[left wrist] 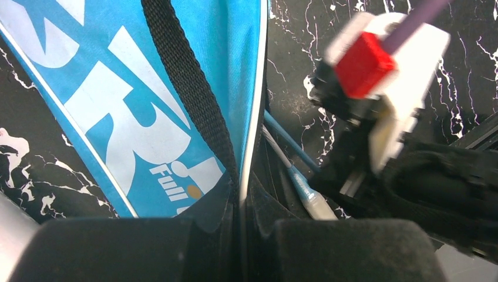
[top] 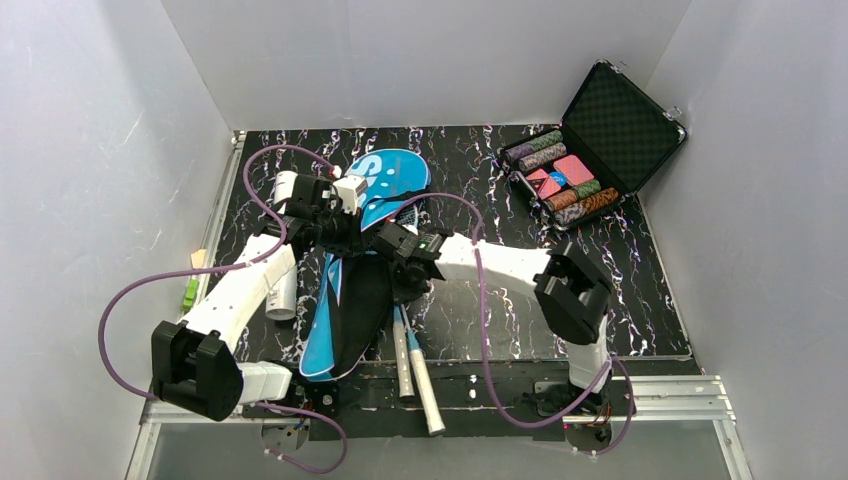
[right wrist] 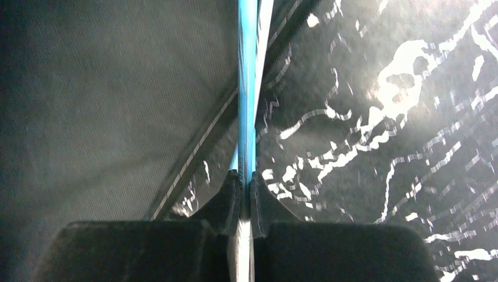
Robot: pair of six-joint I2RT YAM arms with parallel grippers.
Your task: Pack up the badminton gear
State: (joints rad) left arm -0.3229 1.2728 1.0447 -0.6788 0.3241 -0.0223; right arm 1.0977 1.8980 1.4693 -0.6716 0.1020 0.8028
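Down at the middle of the table [top: 640,290], both your arms are bunched over the blue bag [top: 395,175], which lies lengthwise with its round head toward the far wall. Your left gripper [left wrist: 241,202] is clamped tight on the bag's zip edge, with the white piping pinched between the pads, and it holds that side of the opening. Your right gripper [right wrist: 245,183] is squeezed shut on a thin light-blue part of a racket [right wrist: 246,88], shaft or frame, I can't say which, just beside the dark lining.

Two handles [top: 425,395] stick out from the bag's open side toward the arm bases. I read this as the loading step, with the rackets part-way in and not seated. The long white tube [top: 283,295] lies left of the bag, under your left arm, unpacked. Shuttlecocks I can't pick out.

Next move, as I judge it: lift the flap with the left hold and slide the racket straight along the bag toward its head, so the frame doesn't snag the zip. Watch your wrists, they're very close.
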